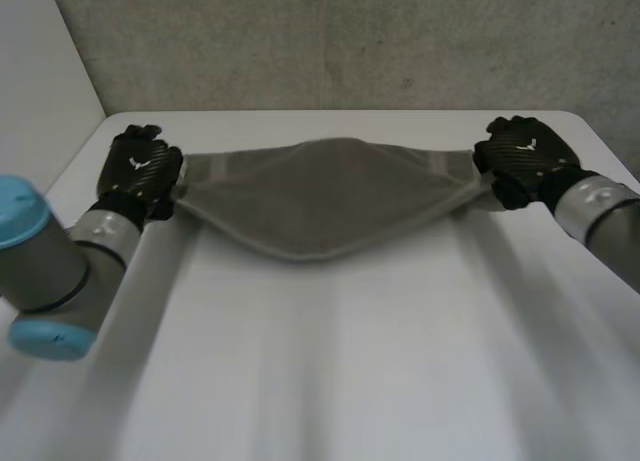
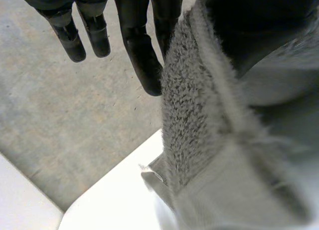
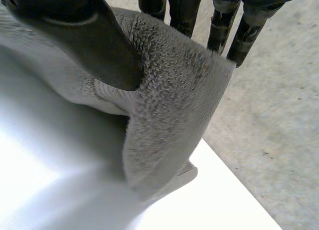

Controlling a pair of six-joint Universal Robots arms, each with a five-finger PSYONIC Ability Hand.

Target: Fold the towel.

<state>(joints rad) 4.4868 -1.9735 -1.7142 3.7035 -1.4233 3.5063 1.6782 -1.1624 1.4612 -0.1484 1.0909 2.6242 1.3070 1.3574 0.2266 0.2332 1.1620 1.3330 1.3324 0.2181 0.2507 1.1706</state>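
Note:
A grey towel (image 1: pixel 325 196) hangs stretched between my two hands over the far half of the white table (image 1: pixel 330 371), sagging to a point in the middle. My left hand (image 1: pixel 140 171) holds its left end and my right hand (image 1: pixel 520 161) its right end. In the left wrist view the towel's corner (image 2: pixel 192 120) is pinched between the left hand's fingers (image 2: pixel 142 55) and thumb. Seen from the right wrist, the thumb (image 3: pixel 94 45) presses the towel's other corner (image 3: pixel 174 105) against the fingers.
The table's far edge (image 1: pixel 340 112) runs just behind the towel, with a grey speckled surface (image 1: pixel 350 41) beyond it. A white wall (image 1: pixel 40 71) stands at the left. Bare tabletop lies in front of the towel.

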